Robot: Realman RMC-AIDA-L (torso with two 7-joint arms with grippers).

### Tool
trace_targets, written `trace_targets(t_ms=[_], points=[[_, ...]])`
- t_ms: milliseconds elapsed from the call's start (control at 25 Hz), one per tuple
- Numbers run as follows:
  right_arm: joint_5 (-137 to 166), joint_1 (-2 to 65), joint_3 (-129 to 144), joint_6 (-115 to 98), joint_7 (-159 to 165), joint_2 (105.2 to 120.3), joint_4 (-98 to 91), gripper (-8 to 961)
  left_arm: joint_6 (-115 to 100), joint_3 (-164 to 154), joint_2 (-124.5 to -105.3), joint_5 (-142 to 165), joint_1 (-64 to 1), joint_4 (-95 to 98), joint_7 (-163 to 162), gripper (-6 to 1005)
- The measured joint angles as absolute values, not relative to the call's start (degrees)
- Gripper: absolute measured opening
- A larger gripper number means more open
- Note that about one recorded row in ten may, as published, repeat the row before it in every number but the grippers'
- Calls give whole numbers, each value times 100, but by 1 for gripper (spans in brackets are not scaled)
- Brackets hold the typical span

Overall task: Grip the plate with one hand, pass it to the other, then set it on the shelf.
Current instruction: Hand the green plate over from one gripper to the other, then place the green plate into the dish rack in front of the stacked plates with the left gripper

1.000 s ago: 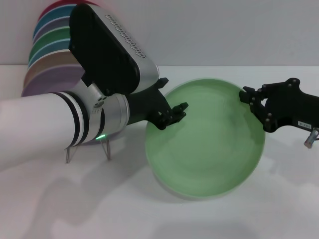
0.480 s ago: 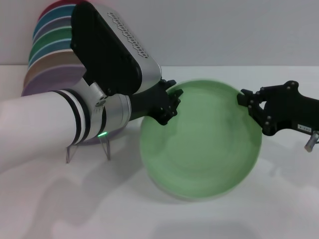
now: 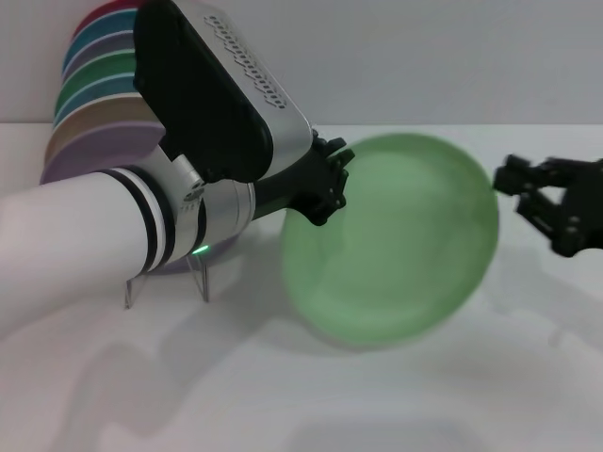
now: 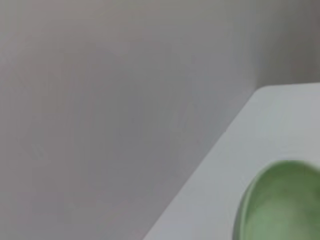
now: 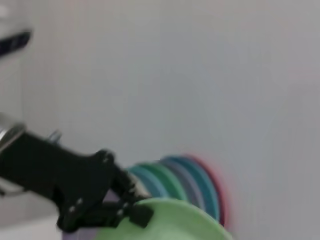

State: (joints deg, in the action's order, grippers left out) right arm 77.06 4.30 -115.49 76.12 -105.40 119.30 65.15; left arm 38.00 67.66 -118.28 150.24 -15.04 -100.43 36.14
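The left tool is clamped on the plate rim, holding it tilted above the table. The right tool stands closed just beside the opposite rim, gripping nothing, so the left tool alone carries the plate.

A row of coloured plates, magenta through blue, green and lilac, is seen standing on edge, apparently racked, on the white table.

matt plastic plate; thin metal wire shelf
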Motion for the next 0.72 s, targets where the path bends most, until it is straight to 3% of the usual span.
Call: trace_targets(t_ms=[200,320,560,720], points=[[7272,427,-12375,8177,-10900,11950,5580,120,3657,6765,-11820,15025,-1421,-10198,3681,65],[7116,459,-12988,8355,-11140,11960,4837,289,2977,6679,-11806,15014,-1179,-10288,4006,56],[7049,535,-13657,8584,-11465,11957,4107,524,943,6071,-11773,15012,-557,-10328,4966,46],[7055,541,-13671,8585,-11469,11958,4074,568,-1092,5347,-11666,15112,-230,-9977,5522,45]])
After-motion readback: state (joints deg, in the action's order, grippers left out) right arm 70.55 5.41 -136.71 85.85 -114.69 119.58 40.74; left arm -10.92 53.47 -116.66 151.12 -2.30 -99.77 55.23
